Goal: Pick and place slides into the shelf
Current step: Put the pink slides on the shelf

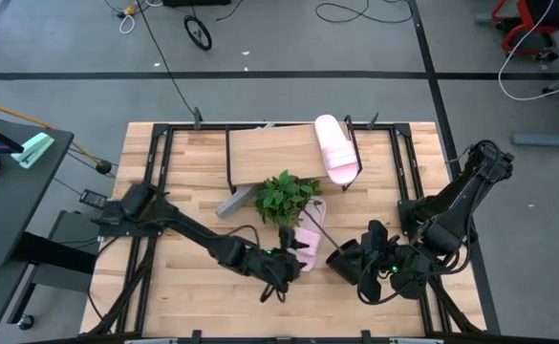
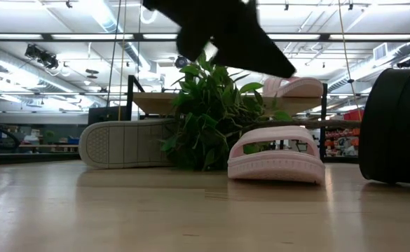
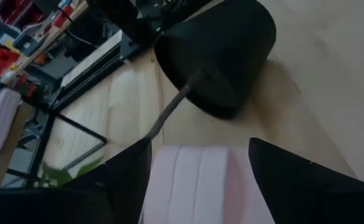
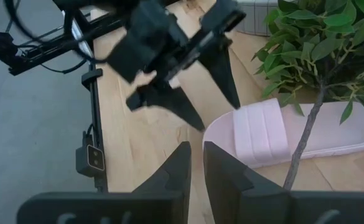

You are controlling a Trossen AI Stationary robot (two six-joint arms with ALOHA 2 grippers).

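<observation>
While the left gripper (image 1: 293, 256) hangs w/ jaws wide over a pink slide (image 4: 275, 134) beside the plant (image 1: 285, 196), apparently not touching, another pink slide (image 1: 336, 148) sits on the shelf (image 1: 269, 153); right gripper (image 4: 195, 167) jaws nearly shut, empty.

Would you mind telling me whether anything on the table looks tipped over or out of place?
Yes: the black pot lies on its side on the table, and the green plant sprawls across the wood on its stem. A grey slide stands on edge, sole showing, beside the plant.
</observation>
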